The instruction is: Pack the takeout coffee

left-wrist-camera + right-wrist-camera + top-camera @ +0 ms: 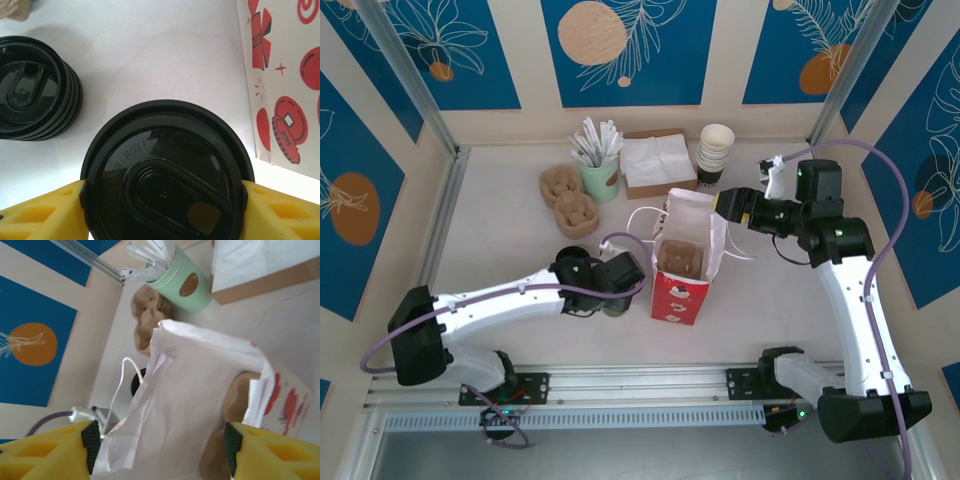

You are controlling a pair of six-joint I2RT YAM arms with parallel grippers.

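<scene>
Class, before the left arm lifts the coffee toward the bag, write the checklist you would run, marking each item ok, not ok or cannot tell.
1. Left gripper pads on both sides of the takeout coffee: ok.
2. Its lid fully seated: cannot tell.
3. Bag upright, mouth open: ok.
4. Carrier inside the bag: ok.
5. Right gripper gripping the bag's rim: cannot tell.
6. Lid stack apart from the coffee: ok.

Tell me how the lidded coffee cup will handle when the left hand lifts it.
The takeout coffee has a glossy lid that looks slippery, so it may slide in the left hand. That hand sits at the lid's rim, so lifting might pop it loose. Weight is unclear: the lid hides any contents.
</scene>
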